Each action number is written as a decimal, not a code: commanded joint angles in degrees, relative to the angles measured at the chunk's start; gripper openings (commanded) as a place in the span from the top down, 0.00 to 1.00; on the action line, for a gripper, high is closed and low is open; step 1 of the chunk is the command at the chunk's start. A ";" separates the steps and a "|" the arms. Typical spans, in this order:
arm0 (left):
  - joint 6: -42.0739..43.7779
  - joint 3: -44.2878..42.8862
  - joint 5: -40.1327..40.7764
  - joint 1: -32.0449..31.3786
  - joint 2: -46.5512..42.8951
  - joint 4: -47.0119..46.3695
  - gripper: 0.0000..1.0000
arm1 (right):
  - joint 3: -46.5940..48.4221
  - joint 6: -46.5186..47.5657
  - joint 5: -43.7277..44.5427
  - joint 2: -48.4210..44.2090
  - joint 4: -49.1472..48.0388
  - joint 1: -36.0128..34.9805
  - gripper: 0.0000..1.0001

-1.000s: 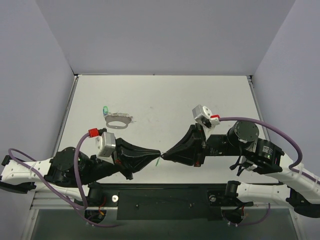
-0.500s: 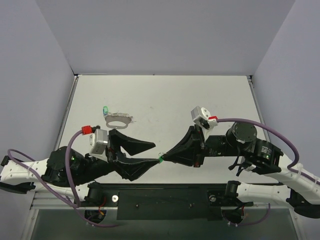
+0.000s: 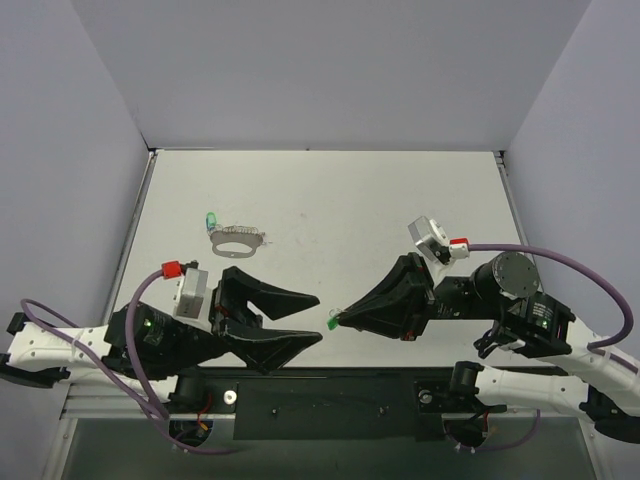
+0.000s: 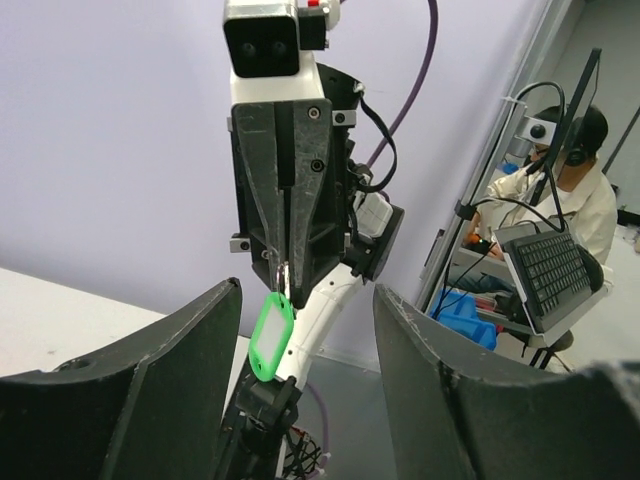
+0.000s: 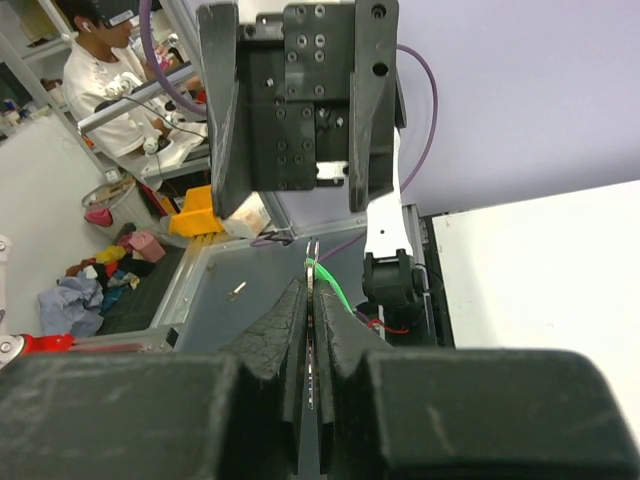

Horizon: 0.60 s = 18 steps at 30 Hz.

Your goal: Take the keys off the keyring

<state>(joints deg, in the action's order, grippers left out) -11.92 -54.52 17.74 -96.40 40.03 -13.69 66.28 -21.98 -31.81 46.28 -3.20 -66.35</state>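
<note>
The keyring [image 3: 238,240], a silvery oval loop with a jagged upper edge, lies on the table at the back left. A green-headed key [image 3: 211,220] lies just beside it. My right gripper [image 3: 340,320] is shut on a thin metal ring [image 5: 313,262], and a green plastic tag [image 4: 270,335] hangs from that ring. In the top view the tag [image 3: 331,324] shows at the fingertips. My left gripper [image 3: 318,313] faces it with its jaws wide open and nothing between them. The tag hangs a short way beyond the fingers [image 4: 190,370].
Purple walls close the table [image 3: 400,200] at the back and both sides. The arm bases and a black rail [image 3: 330,405] run along the near edge. Purple cables [image 3: 560,262] loop off both wrists.
My left gripper has opened wide and stayed close to the right fingertips. The right gripper has shifted slightly right and still holds the ring with the green tag.
</note>
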 commanded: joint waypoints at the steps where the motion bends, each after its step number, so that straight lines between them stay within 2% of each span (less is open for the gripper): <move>1: -1.87 0.47 -4.28 1.47 1.97 -8.90 0.35 | -1.76 -3.50 -0.88 -0.49 -8.66 0.25 1.00; 4: -4.86 -0.67 -7.88 4.63 3.65 -8.11 0.37 | -2.82 -5.44 -1.32 -0.49 -11.55 0.34 1.00; 11: -16.11 -0.50 -20.80 18.24 5.14 -13.02 0.40 | -5.90 -5.53 0.26 -2.77 -12.71 0.25 1.00; 16: -20.23 -0.59 -25.90 23.00 6.90 -14.60 0.40 | -8.01 -4.92 2.54 -4.01 -13.58 0.78 1.00; 18: -23.04 0.03 -28.53 26.86 6.64 -15.75 0.41 | -9.15 -5.27 3.07 -3.92 -14.64 2.70 1.00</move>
<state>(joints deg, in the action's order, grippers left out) -28.49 -53.49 -3.07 -74.15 46.35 -24.08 58.50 -27.03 -30.30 43.18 -10.90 -66.17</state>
